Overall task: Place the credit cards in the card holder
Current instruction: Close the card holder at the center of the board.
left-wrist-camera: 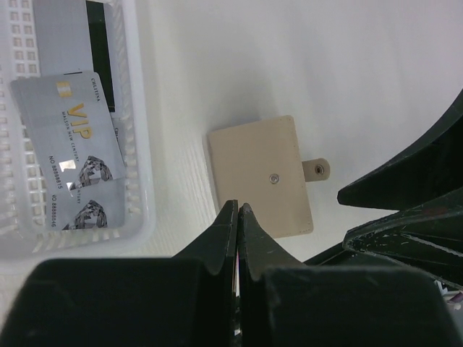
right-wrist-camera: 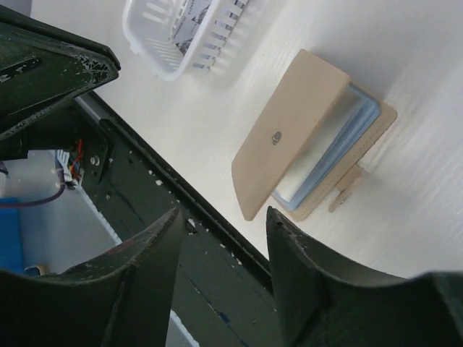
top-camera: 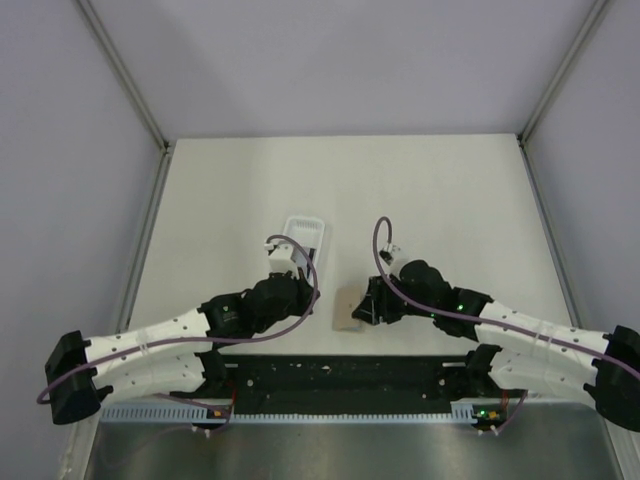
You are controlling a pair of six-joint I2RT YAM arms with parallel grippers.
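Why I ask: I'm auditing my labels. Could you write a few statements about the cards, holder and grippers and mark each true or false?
1. The cards lie in the tray. True.
2. The left gripper holds a card. False: it is shut with no card between its fingers.
3. The holder is snapped closed. False: its tab hangs loose and the cover gapes, showing blue inside.
4. The right gripper is open and holds nothing. True.
5. The holder sits inside the tray. False: it lies on the table beside the tray.
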